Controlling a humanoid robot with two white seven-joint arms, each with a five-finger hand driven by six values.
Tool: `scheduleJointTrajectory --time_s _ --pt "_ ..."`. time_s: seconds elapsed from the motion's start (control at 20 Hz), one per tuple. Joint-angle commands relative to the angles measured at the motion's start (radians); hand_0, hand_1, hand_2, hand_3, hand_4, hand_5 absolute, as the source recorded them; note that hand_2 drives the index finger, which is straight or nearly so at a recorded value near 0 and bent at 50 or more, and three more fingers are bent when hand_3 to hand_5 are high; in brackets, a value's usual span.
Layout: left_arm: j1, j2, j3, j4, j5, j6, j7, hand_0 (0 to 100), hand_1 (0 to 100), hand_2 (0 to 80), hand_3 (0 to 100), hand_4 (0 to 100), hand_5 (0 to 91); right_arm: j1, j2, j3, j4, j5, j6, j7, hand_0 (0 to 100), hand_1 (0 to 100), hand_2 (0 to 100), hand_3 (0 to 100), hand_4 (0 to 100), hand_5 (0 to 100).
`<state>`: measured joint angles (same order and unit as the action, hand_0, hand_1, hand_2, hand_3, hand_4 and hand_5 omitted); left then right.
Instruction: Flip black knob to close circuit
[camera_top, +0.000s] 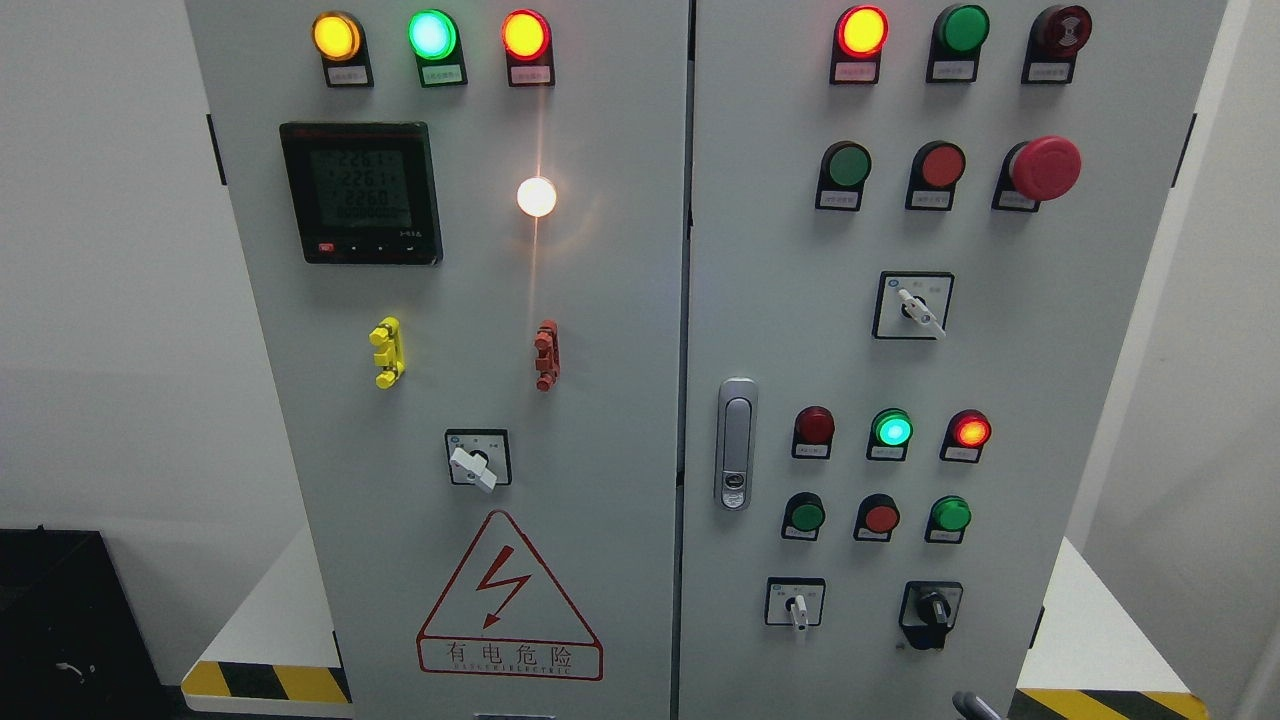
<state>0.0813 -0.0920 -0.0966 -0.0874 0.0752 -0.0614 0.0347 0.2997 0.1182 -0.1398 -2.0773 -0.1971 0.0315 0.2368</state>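
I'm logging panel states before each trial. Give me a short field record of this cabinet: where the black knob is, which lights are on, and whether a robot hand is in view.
black knob: bottom right of the right door, untouched
white selector beside it: to the knob's left, handle pointing down
indicator row above: green light and red light lit, dark red light unlit
emergency stop: red mushroom button, upper right
left door: meter showing digits; glaring white lamp
robot hands: none clearly seen; a grey object shows at the bottom edge
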Motion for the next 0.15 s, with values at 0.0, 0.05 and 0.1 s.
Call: scheduleJointTrajectory --time_s 0.0,0.05,0.1 --pt "0.000 0.000 0.000 0.000 0.000 0.000 0.001 12 56 0.0 0 0 0.0 0.019 -0.003 -0.004 -0.004 -0.028 -0.002 0.006 0 0 0 0 0 0" --pt "0.000 0.000 0.000 0.000 0.000 0.000 0.001 12 56 0.0 0 0 0.0 0.019 -0.003 -0.004 -0.004 -0.030 -0.002 0.010 0 0 0 0 0 0" --pt "0.000 0.000 0.000 0.000 0.000 0.000 0.001 12 56 0.0 0 0 0.0 0.019 -0.003 -0.004 -0.006 -0.034 -0.002 0.013 0 0 0 0 0 0"
